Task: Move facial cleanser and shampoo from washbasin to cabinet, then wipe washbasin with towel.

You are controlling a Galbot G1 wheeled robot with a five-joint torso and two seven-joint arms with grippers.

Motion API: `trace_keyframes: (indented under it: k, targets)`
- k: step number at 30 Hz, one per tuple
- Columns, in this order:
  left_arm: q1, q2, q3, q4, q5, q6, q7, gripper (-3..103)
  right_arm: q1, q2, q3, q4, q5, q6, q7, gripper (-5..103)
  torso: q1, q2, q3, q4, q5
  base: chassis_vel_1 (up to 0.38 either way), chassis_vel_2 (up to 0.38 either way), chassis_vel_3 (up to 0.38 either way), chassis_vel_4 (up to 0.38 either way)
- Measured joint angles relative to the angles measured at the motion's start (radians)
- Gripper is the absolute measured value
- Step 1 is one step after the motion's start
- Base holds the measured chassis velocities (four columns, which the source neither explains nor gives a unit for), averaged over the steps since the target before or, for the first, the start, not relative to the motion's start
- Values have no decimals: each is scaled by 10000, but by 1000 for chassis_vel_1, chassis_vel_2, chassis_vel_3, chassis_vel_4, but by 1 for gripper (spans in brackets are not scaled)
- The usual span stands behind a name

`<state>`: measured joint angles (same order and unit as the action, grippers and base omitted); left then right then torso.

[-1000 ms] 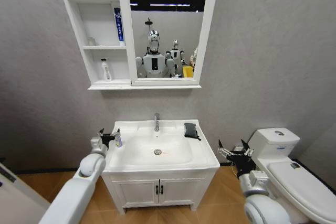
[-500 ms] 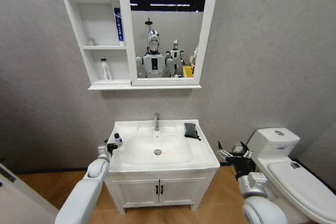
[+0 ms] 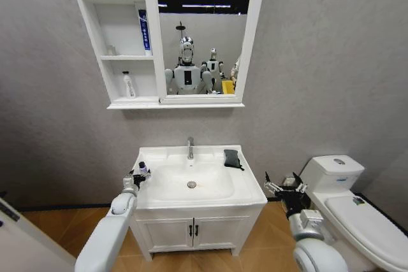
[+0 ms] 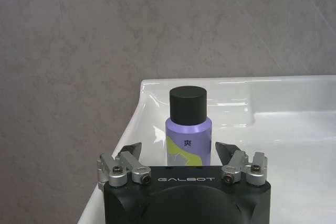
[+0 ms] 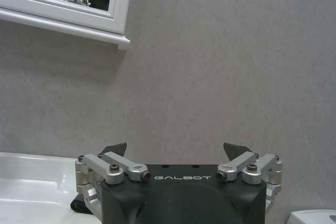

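A small purple bottle (image 4: 188, 129) with a black cap stands upright on the left rim of the white washbasin (image 3: 191, 203). I cannot tell whether it is the facial cleanser or the shampoo. My left gripper (image 3: 138, 177) is open just in front of that bottle (image 3: 143, 169). In the left wrist view the fingertips (image 4: 133, 149) flank it without touching. The dark towel (image 3: 232, 158) lies folded at the basin's back right. The cabinet (image 3: 118, 62) hangs above, with a blue tube (image 3: 145, 30) and a white bottle (image 3: 129, 85) on its shelves. My right gripper (image 3: 284, 187) waits open, right of the basin.
A chrome tap (image 3: 190, 148) rises at the basin's back, with the mirror (image 3: 204, 30) above it. A white toilet (image 3: 357, 211) stands close to my right arm. Below the basin is a two-door vanity (image 3: 191, 230). The right wrist view shows the grey wall (image 5: 220, 66).
My left gripper has dropped lower and swung in from the bottle's left side to line up just in front of it. The bottle and my right arm have stayed put.
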<state>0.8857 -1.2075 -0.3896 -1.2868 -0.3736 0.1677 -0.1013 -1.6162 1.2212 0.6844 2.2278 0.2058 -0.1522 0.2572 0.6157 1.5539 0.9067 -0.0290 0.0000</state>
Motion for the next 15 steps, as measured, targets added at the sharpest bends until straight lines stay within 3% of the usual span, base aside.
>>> trace_keyframes:
  k: [6, 9, 15]
  targets:
    - [-127, -16, 0, 133, 3, 0, 50, 64, -36, 6, 32, 2, 9, 35, -3, 100, 0, 1, 0, 0, 0, 0, 0, 0, 0]
    - [-289, -42, 31, 279, 6, 39, 88, 47, -41, 11, 38, 19, 19, 56, -4, 100, 1, 0, 0, -1, 0, 0, 0, 0, 0]
    - [-238, 60, 66, -132, -19, 180, 104, 43, -43, -4, 46, 66, 50, 59, 17, 100, 1, 0, 0, -1, -4, 0, 0, 0, 0]
